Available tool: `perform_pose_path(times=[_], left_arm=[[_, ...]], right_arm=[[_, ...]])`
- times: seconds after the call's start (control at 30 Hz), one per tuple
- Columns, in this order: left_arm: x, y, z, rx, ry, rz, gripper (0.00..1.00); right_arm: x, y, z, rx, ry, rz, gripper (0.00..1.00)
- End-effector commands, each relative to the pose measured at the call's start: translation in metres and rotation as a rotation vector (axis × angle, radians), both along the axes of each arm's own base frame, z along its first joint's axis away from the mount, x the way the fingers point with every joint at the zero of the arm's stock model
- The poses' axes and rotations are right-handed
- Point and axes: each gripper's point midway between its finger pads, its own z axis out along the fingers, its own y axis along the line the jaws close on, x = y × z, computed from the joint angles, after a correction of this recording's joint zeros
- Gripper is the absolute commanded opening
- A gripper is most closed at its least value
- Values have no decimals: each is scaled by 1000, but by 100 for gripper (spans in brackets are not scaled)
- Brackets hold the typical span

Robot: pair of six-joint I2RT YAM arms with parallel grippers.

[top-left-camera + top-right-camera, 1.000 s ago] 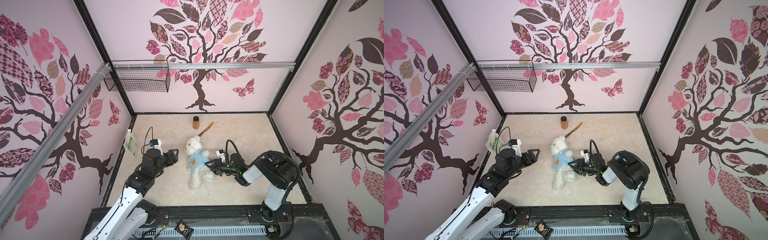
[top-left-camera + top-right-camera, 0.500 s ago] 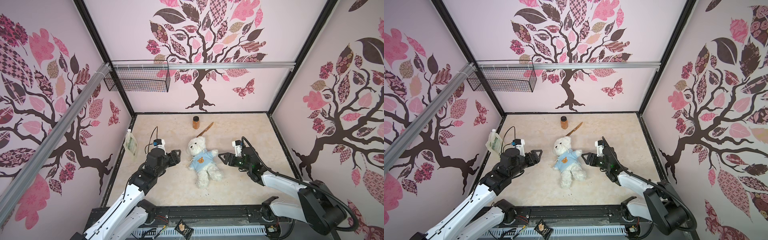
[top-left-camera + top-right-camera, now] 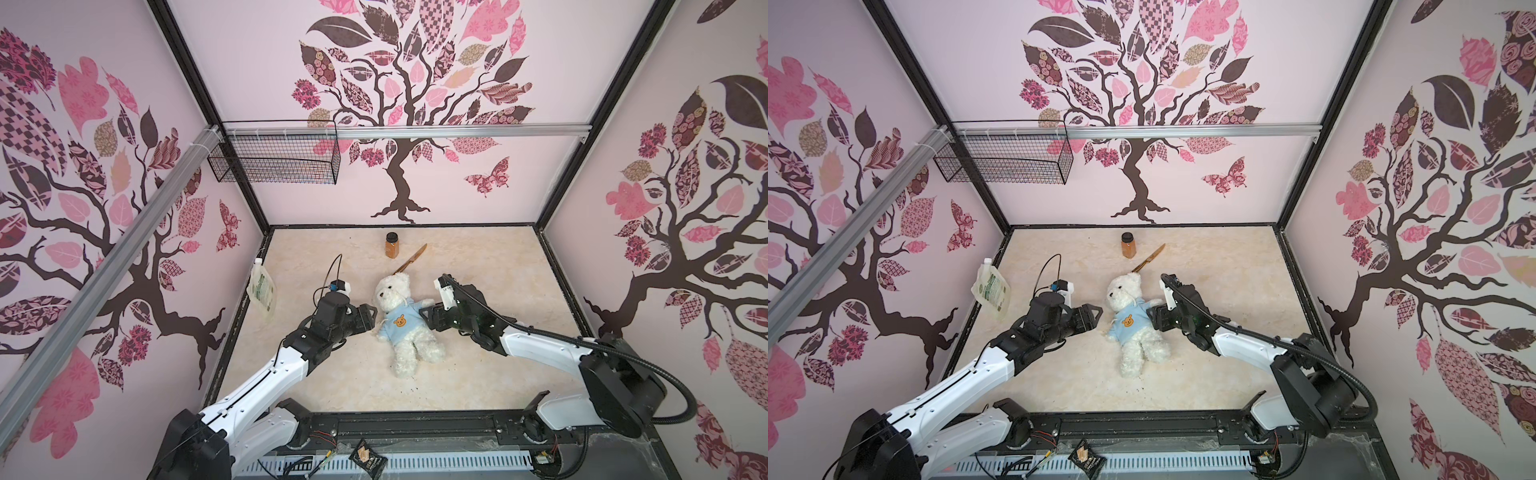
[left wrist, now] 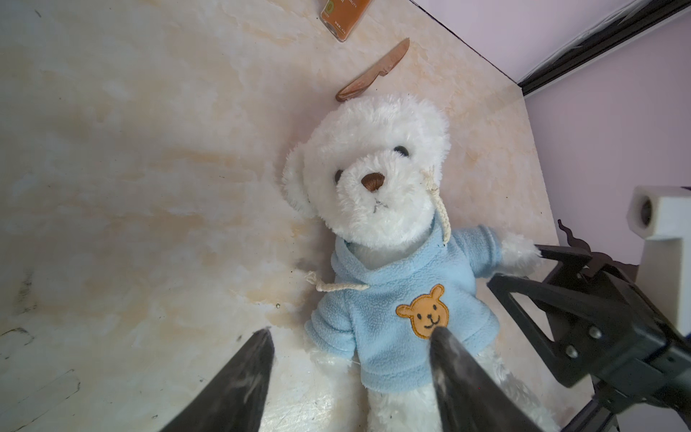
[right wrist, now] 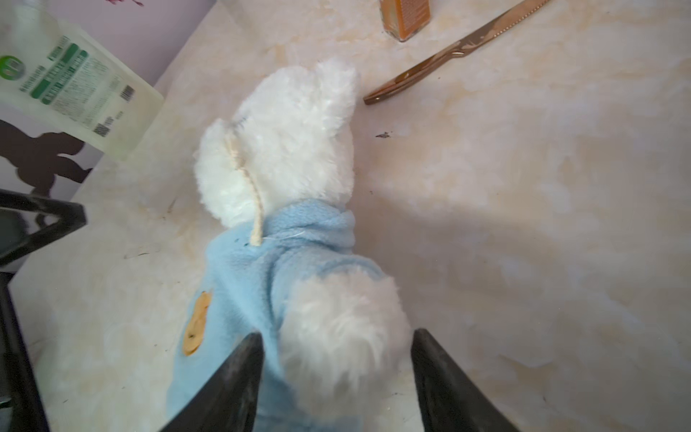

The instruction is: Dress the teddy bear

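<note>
- Currently teddy bear (image 3: 392, 293) is lying face-up mid-desk (image 3: 478, 270), wearing a hoodie (image 4: 374, 325).
- Left fingers (image 4: 243, 381) gaping beside it; right fingers (image 5: 232, 385) gaping around its paw (image 5: 336, 329).
- Seeming light, squashy; pinching a limb looking safest.

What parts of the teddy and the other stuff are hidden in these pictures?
Teddy bear legs: left wrist view, cut off by the edge and covered by the left fingers.
Its face: right wrist view, turned away.
Jar label: both top views, too small.
Pouch writing: right wrist view, blurred.
</note>
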Motion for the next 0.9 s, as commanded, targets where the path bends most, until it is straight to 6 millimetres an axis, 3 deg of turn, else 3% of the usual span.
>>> perform_pose_path(times=[0.0, 0.27, 0.47, 0.63, 0.87], left_arm=[[-4, -8, -16, -13, 31, -37, 66], [-13, -19, -38, -55, 102, -68, 64], [-9, -13, -36, -19, 78, -47, 66], [-1, 0, -26, 33, 27, 5, 68], [19, 47, 9, 199, -209, 180, 75]], right_arm=[[11, -12, -25, -94, 27, -43, 64], [-14, -28, -58, -45, 169, -70, 54], [-39, -26, -52, 73, 222, -56, 54], [-28, -49, -30, -23, 120, -123, 61], [-1, -103, 33, -187, -169, -309, 70]])
